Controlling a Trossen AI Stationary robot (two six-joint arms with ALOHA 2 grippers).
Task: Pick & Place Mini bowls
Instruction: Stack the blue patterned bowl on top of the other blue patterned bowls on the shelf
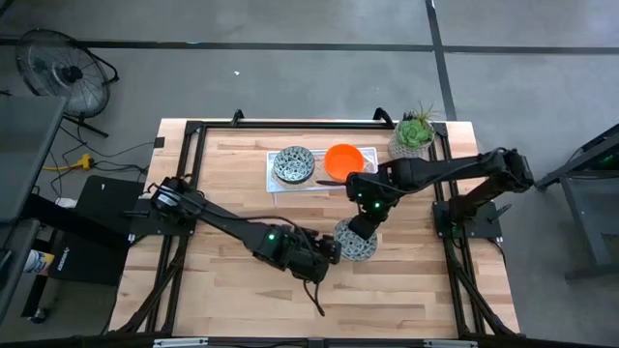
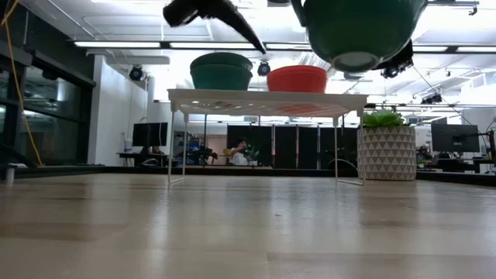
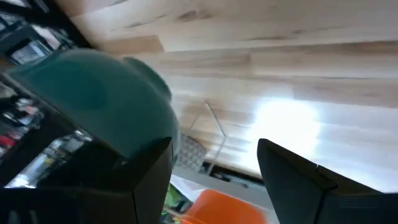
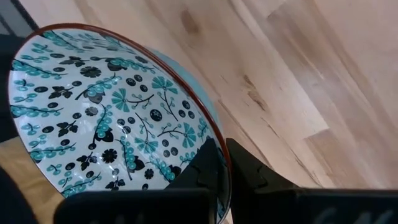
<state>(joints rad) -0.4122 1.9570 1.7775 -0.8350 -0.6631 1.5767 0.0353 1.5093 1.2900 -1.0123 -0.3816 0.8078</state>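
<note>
My right gripper (image 4: pixel 222 157) is shut on a mini bowl (image 1: pixel 355 240), which is white with a teal and black flower pattern inside (image 4: pixel 106 106) and green outside (image 2: pixel 356 27). It is in the air over the table's middle. My left gripper (image 1: pixel 329 253) is open just left of that bowl. The bowl's green wall (image 3: pixel 93 99) is close by one left finger (image 3: pixel 146 180). Another patterned bowl (image 1: pixel 293 164) and an orange bowl (image 1: pixel 343 159) stand upright on a white rack (image 2: pixel 267 99) at the far middle. My right gripper pinches the bowl's rim (image 4: pixel 219 144), with one finger inside the bowl and one outside. The bowl is lifted clear of the table and tilted. I cannot tell whether my left gripper touches the bowl's outer wall.
A pale patterned pot with a green plant (image 1: pixel 414 135) stands right of the rack by the far right corner. The rack stands on thin legs (image 2: pixel 184 147). Bare wooden tabletop (image 1: pixel 242 203) lies left of and nearer than the grippers.
</note>
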